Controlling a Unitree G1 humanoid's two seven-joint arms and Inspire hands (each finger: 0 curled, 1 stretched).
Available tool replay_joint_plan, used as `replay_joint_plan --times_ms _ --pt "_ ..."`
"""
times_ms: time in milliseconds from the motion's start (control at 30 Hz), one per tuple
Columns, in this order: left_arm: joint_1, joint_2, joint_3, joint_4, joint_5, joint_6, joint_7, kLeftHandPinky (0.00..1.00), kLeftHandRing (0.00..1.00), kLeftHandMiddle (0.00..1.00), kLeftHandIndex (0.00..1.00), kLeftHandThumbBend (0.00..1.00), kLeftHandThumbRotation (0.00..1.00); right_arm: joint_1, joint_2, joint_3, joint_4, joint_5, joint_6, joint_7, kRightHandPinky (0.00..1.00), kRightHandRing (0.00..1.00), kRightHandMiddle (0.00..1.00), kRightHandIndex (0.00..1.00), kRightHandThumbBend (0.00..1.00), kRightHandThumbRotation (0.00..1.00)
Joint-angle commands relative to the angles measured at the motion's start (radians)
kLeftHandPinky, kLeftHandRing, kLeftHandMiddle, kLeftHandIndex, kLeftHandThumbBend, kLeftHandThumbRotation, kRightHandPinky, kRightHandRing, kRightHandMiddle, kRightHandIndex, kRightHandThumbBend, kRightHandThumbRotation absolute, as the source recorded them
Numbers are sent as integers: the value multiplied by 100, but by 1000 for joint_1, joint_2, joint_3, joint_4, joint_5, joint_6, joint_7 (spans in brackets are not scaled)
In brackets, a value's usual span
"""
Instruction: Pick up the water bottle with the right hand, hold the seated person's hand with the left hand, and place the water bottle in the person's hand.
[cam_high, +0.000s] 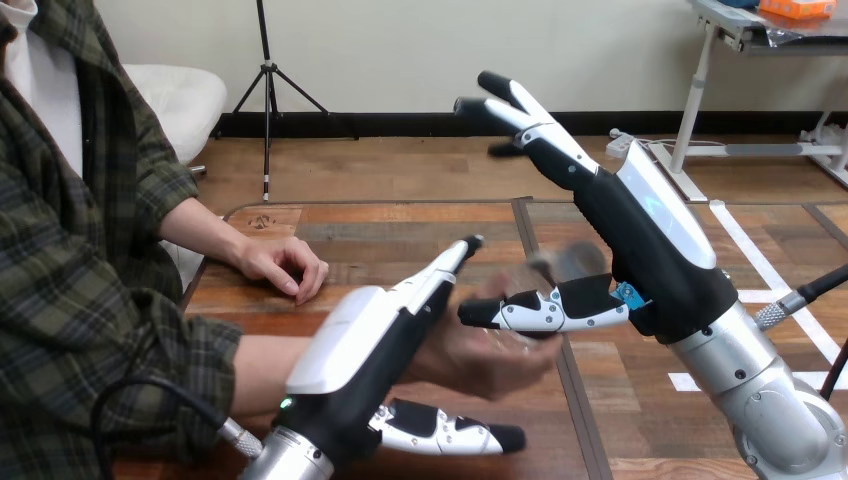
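The robot's left hand (375, 335) is seen stretched flat beside the person's outstretched hand (485, 360), its fingers straight and its thumb jutting out below. No finger can be seen curled round that hand, and whether the two touch cannot be told. The right hand (640, 230) is raised above the tabletop (400, 225), fingers spread and pointing up, thumb stuck out sideways, with nothing gripped.

A blurred grey shape (572, 262) is seen just above the person's palm, beside the right thumb. It may be the water bottle, though it is too smeared for that to be confirmed. If it is, the handover would be judged at or near release, with only the withdrawal of both arms left. If not, the pick-up would be judged not yet done.

The hands are built of matt black casing capped with glossy white shells, and the right forearm (760, 390) is a brushed silver cylinder. The tabletop is made of brown wooden planks with dark seams, crossed by white tape lines (760, 265). The person's other hand (285, 265) is rested on it.
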Motion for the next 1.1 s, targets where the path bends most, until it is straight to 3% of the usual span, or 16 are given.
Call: replay_joint_plan --times_ms 0,433,567,800,833,1067 --pt "-9 2 17 -28 -51 -37 -19 100 100 100 100 100 37 -40 15 -7 4 18 -20 -22 98 100 100 94 77 10" --pt "-3 -23 19 10 -244 -130 -94 100 100 100 100 100 39 -23 25 -7 5 51 -16 -20 97 100 100 92 76 11" --pt "-1 -65 20 51 -307 -184 -86 98 100 100 100 97 36 -11 37 -11 -2 80 2 -22 95 98 99 91 76 12" --pt "6 -117 25 99 -361 -243 -71 85 98 100 100 79 37 -2 50 -18 -3 93 -5 -35 90 95 96 90 75 12" --pt "9 -129 25 104 -377 -246 -72 82 95 98 98 73 40 0 54 -20 -2 94 -7 -39 88 93 95 89 74 12" --pt "18 -201 35 157 -406 -326 -35 71 87 90 90 53 49 19 79 -29 -1 108 -16 -64 83 90 92 86 71 10"
